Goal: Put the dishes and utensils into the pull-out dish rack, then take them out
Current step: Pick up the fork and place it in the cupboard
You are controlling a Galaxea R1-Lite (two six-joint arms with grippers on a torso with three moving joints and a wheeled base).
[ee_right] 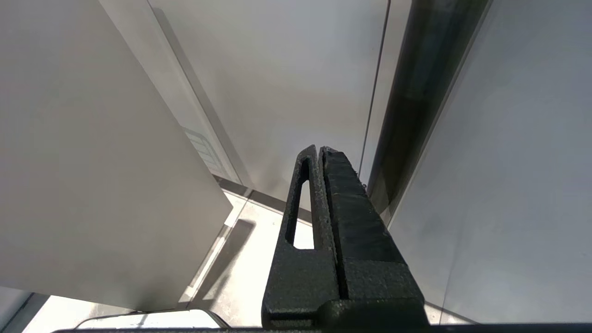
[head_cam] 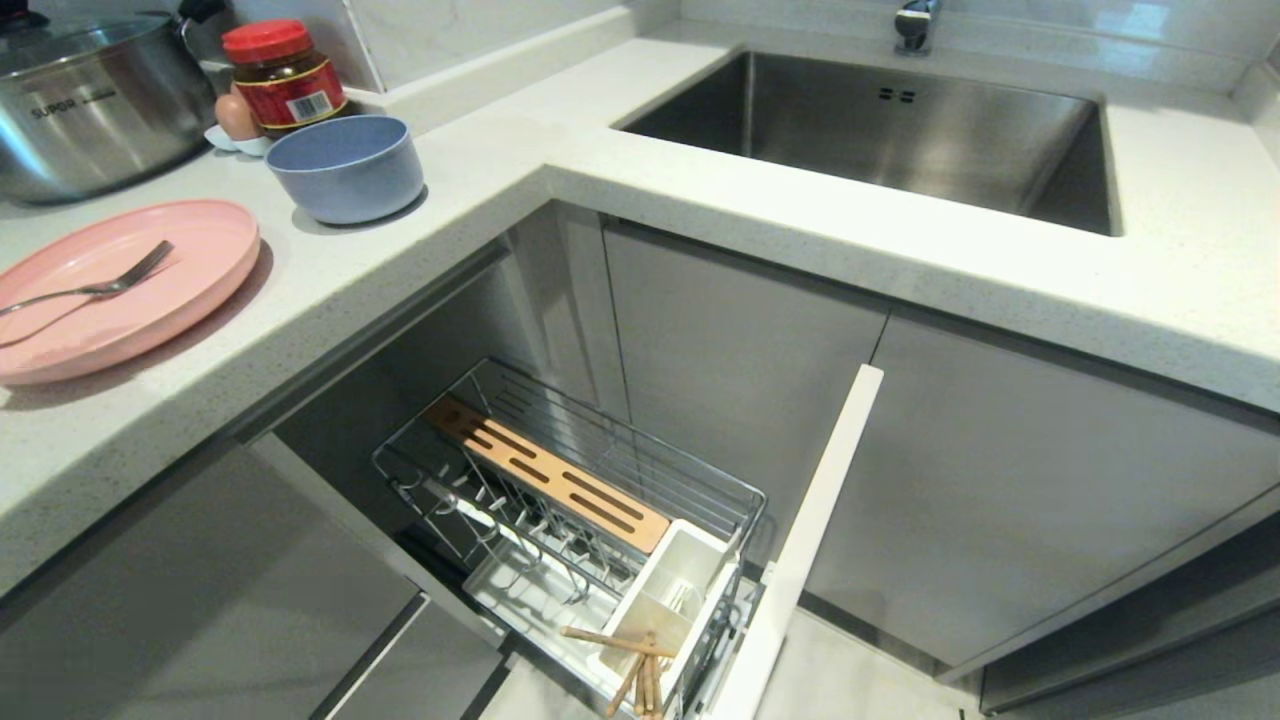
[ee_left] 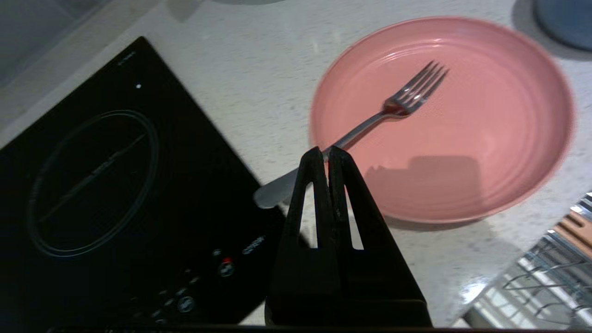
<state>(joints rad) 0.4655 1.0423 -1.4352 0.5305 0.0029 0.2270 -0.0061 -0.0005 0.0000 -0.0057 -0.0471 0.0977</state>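
- Black and pressed shut on nothing, the left claw (ee_left: 327,155) hangs over the speckled white table (ee_left: 259,78), its tips above the handle of the silver fork (ee_left: 365,127).
- The fork's handle end sticks out past the plate rim toward a black induction hob (ee_left: 106,185) just beside it; the tines rest inside the pink plate (ee_left: 485,138).
- That plate is flat, round and matte; near it stands the deep pale-blue bowl (head_cam: 347,165).
- Behind the bowl sit a red-lidded jar (head_cam: 284,75), an egg (head_cam: 236,117) and a lidded steel pot (head_cam: 90,100).
- Below the table edge, the chrome pull-out dish rack (head_cam: 590,520) stands drawn out, with its slotted wooden board (head_cam: 550,475) and white utensil cup (head_cam: 665,600).
- Wooden chopsticks (head_cam: 635,665) lie at the cup's near end.
- The right claw (ee_right: 321,152), also closed and empty, is parked low beside grey cabinet fronts (ee_right: 508,185).
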